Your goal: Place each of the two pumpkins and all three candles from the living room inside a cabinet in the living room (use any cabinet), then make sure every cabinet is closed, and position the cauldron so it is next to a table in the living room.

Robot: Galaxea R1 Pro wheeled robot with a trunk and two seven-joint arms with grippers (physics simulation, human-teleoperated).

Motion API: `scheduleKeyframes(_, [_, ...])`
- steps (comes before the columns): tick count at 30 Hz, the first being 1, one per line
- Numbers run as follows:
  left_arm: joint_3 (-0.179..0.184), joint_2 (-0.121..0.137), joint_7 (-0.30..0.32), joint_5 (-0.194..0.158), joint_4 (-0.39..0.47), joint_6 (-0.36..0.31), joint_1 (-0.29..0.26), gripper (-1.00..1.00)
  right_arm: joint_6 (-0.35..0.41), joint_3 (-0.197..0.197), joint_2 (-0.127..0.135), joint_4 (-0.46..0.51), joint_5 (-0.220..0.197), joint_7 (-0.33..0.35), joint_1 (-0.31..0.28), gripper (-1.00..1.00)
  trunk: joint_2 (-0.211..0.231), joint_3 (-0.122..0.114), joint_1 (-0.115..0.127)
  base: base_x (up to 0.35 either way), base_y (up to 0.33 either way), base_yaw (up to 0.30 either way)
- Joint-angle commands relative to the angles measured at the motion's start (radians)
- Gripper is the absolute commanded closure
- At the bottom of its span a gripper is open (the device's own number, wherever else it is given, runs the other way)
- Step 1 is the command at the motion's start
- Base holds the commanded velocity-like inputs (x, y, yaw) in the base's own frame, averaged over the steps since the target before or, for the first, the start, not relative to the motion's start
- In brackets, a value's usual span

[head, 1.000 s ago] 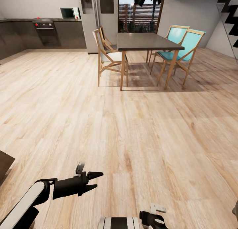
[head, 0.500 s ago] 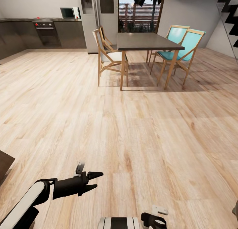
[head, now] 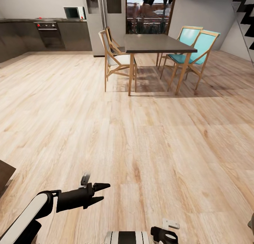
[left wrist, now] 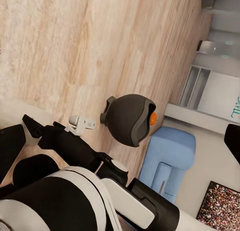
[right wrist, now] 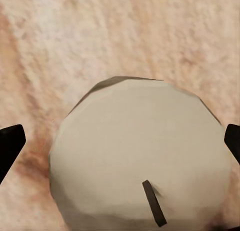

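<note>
A pale grey-white candle (right wrist: 140,156) with a dark wick sits right under my right gripper (head: 164,235), seen from its top against the light wood floor. The fingertips (right wrist: 10,146) stand wide on either side, with a gap to the candle on one side. My left gripper (head: 106,192) hovers open over the floor, holding nothing. In the left wrist view a dark round cauldron (left wrist: 127,120) rests on the floor beyond my right arm. Something small and orange (left wrist: 153,118) shows at its rim; I cannot tell whether it is a pumpkin.
A dining table (head: 155,43) with wooden and teal chairs (head: 192,48) stands ahead, and grey kitchen units (head: 46,34) at the back left. A dark brown wooden corner (head: 5,173) juts in at the left edge. A blue armchair (left wrist: 167,161) stands near the cauldron.
My right gripper has shifted slightly to the right at the bottom of the head view. The left arm and the room stay as they were.
</note>
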State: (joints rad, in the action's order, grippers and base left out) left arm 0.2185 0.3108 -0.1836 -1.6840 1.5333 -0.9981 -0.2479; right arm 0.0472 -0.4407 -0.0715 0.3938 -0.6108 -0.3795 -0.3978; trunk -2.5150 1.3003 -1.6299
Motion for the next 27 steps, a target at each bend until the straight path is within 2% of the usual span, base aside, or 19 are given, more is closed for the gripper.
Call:
scheduleKeyframes(1, [0.001,0.001,-0.010,-0.011,0.001,-0.001,-0.001,-1.00,0.005,-0.009,0.001,0.002,-0.004,-0.009,0.000,-1.00,-0.001,0.005,0.000,0.000,0.000,0.000])
scheduleKeyframes(27, [0.001,0.001,-0.010,-0.011,0.001,-0.001,-0.001,-1.00,0.009,-0.010,-0.001,0.002,-0.003,-0.010,-0.001,-1.00,-0.001,0.009,-0.001,0.000,0.000,0.000])
